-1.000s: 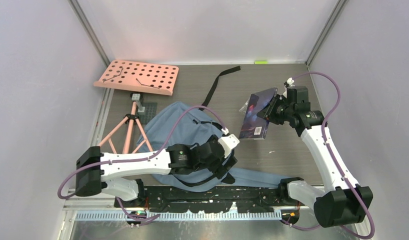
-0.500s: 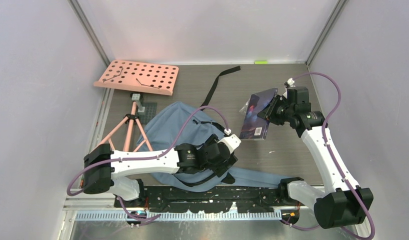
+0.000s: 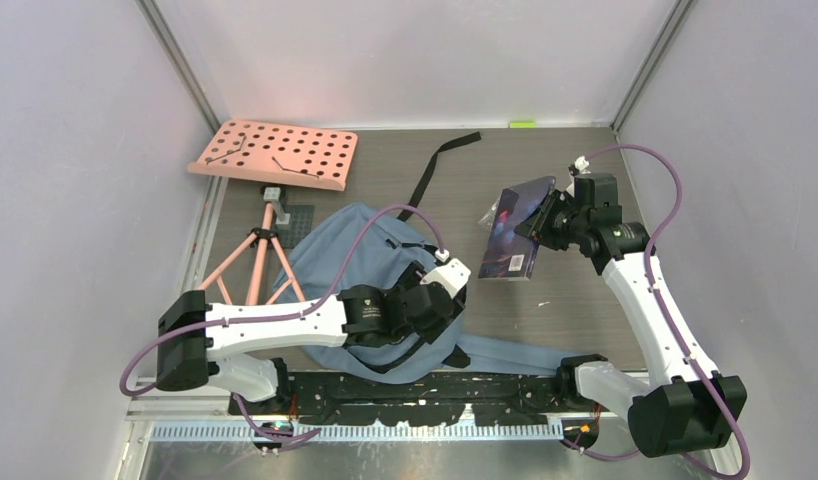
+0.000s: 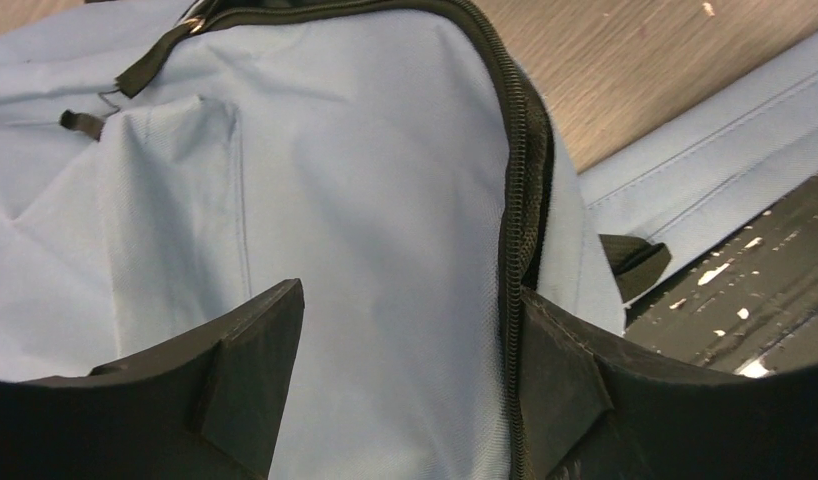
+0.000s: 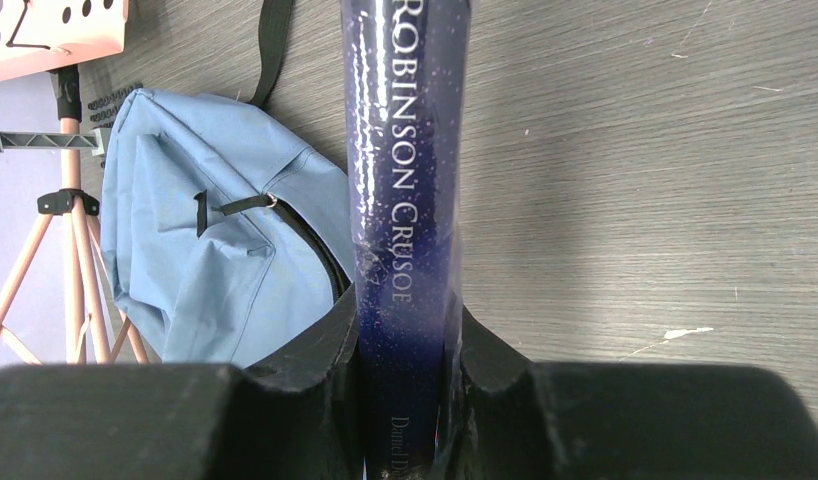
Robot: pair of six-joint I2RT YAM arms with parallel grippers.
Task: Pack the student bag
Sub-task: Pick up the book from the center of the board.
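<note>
The student bag (image 3: 335,255) is blue-grey and lies on the table in front of the left arm. Its black zipper (image 4: 512,200) curves along the top edge. My left gripper (image 4: 410,295) is open and low over the bag's near right side. A bulge of fabric sits between its jaws, and the right finger (image 4: 555,370) lies against the zipper. My right gripper (image 5: 405,320) is shut on the spine of a dark blue book (image 5: 405,150) titled Robinson Crusoe. It holds the book (image 3: 513,232) above the table, right of the bag (image 5: 215,270).
A pink perforated board (image 3: 275,152) and a pink tripod (image 3: 260,250) stand at the back left. A black strap (image 3: 440,165) trails toward the back wall. A blue shoulder strap (image 3: 515,352) lies along the black base rail (image 3: 425,385).
My left gripper has shifted slightly left and farther onto the bag. The right arm and the book have not moved.
</note>
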